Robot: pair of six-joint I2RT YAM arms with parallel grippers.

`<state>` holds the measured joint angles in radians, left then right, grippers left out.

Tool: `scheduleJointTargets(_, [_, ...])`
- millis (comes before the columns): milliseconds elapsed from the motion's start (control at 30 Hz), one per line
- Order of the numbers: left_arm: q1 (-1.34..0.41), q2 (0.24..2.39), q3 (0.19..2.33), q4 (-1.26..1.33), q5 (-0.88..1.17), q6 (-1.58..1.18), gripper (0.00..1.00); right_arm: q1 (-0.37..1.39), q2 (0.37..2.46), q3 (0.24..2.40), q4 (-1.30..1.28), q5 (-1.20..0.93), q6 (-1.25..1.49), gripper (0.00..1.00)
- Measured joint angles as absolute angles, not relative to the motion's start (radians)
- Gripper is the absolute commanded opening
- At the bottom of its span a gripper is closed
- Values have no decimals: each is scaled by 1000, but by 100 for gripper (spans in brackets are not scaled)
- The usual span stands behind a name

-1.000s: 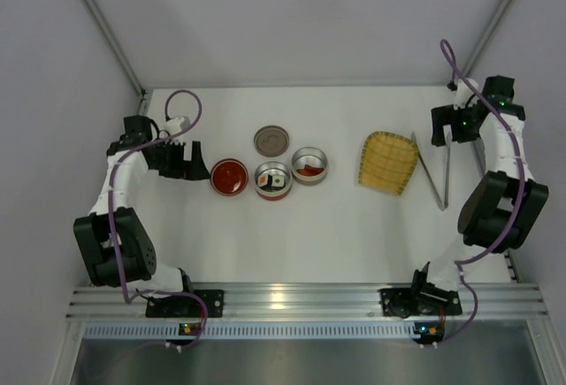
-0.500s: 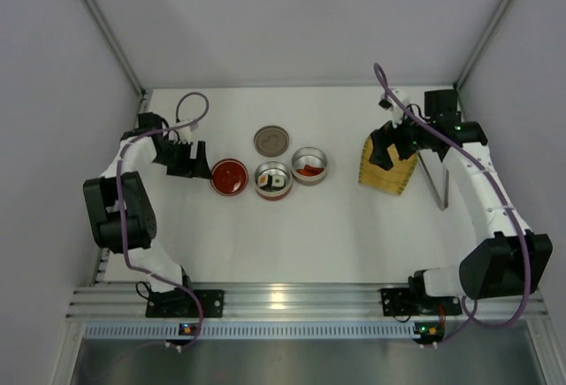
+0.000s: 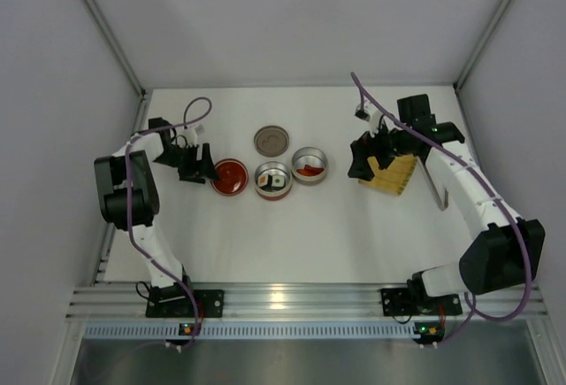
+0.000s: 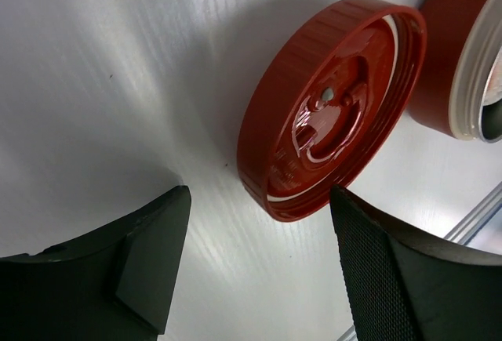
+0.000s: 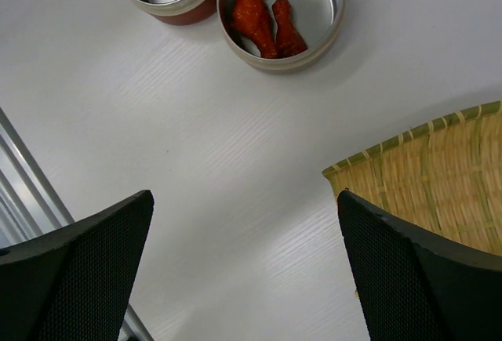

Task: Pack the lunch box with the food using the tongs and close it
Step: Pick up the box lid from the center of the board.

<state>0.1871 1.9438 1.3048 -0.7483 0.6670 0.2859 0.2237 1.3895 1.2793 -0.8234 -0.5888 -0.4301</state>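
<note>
Spotting the tongs (image 3: 445, 197) on the table (image 3: 354, 226) at frame right, just past the mat (image 3: 395, 175). Probably light, stiff, slippery metal; better grabbed mid-length. Seeing left gripper (image 4: 259, 266) and right gripper (image 5: 243, 270) jaws spread, empty.

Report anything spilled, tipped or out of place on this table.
Nothing is spilled or tipped. The round red plastic lid lies inner side up beside the round metal tin of sushi, and a round grey lid lies behind that tin. Both are off, as packing would need.
</note>
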Motion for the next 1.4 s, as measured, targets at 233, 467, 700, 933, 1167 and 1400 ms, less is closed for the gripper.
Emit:
scheduleJointTargets(233, [187, 1998, 1339, -748, 767, 265, 70, 228, 1404, 1279, -824, -637, -387, 98])
scheduleJointTargets(467, [188, 2049, 1355, -742, 860, 228, 63, 228, 1424, 1298, -824, -665, -360, 98])
scheduleJointTargets(700, [189, 2108, 1360, -742, 957, 204, 48, 228, 1445, 1315, -822, -685, -349, 98])
scheduleJointTargets(933, [189, 2139, 1360, -778, 1005, 211, 17, 257, 1473, 1317, -793, -680, -319, 95])
scheduleJointTargets(1167, [225, 2142, 1422, -962, 1021, 297, 0, 327, 1493, 1286, -671, -667, -281, 93])
scheduleJointTargets(1400, [327, 2136, 1604, -1223, 1124, 494, 0, 337, 1489, 1196, -440, -695, -201, 85])
